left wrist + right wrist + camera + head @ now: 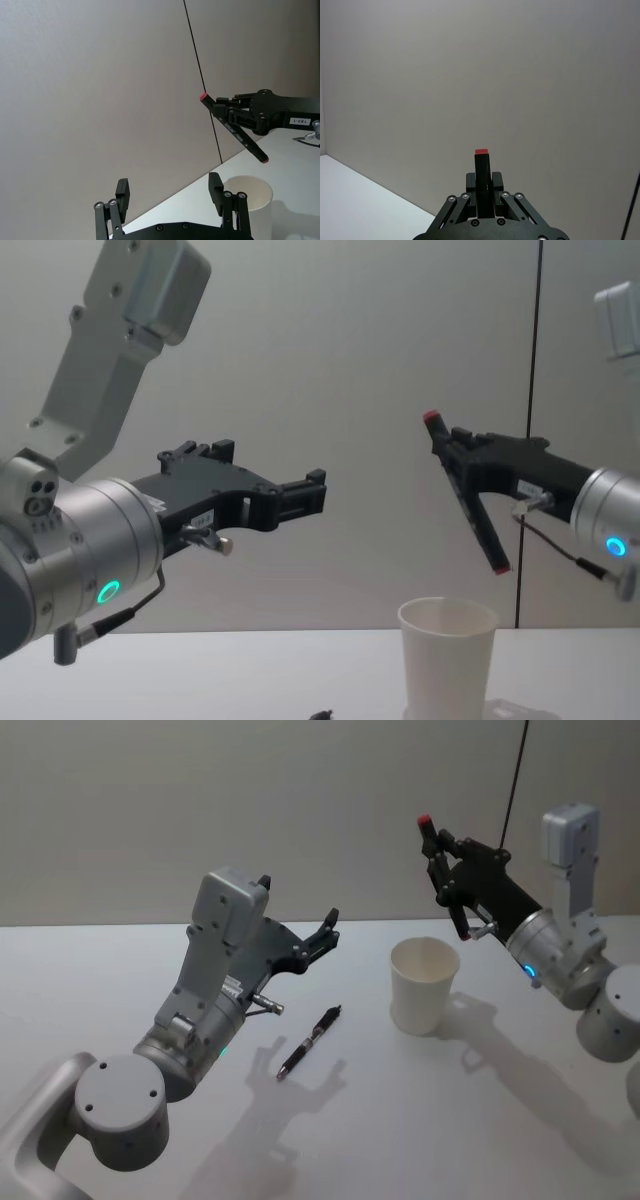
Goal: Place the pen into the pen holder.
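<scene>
The pen holder is a white paper cup (424, 985) (447, 655) (250, 192) standing upright on the table. My right gripper (447, 870) (462, 458) (481, 181) is shut on a black pen with a red end (445, 880) (468, 498) (232, 129), held tilted in the air. The pen's lower tip hangs a little above the cup's rim. A second dark pen (310, 1042) lies flat on the table left of the cup. Above and left of that pen hovers my left gripper (296, 902) (305, 495) (169, 186), open with nothing between its fingers.
The white table (480, 1120) has free room in front of the cup and pen. A plain wall stands behind, with a thin dark vertical line (540, 360) on it at the right.
</scene>
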You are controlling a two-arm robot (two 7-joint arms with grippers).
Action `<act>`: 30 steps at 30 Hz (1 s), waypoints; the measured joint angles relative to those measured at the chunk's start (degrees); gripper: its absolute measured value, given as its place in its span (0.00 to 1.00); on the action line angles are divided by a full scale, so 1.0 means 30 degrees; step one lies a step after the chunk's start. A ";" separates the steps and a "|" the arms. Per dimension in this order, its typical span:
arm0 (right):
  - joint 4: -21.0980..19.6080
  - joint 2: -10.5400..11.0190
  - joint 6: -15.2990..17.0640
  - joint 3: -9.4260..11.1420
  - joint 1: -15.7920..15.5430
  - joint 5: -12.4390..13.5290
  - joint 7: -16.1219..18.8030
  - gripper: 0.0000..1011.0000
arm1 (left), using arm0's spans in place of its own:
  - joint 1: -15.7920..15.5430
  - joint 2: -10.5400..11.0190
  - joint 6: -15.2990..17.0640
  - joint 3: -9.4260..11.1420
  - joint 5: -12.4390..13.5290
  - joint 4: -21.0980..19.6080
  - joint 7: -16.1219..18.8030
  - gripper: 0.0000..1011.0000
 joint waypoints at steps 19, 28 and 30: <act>0.3672 -0.0850 -0.3020 -0.0301 0.1277 0.1259 0.0689 0.17 | 0.0000 0.0000 -0.0001 0.0001 0.0000 0.0000 0.0001 0.99; 0.5230 -0.1151 -0.4014 -0.0363 0.1691 0.1872 0.0996 0.17 | 0.0000 0.0000 0.0000 0.0000 0.0000 0.0000 0.0000 0.99; 0.5601 -0.1216 -0.4219 -0.0379 0.1782 0.2005 0.1068 0.17 | 0.0000 0.0000 0.0000 0.0000 0.0000 0.0000 0.0000 0.99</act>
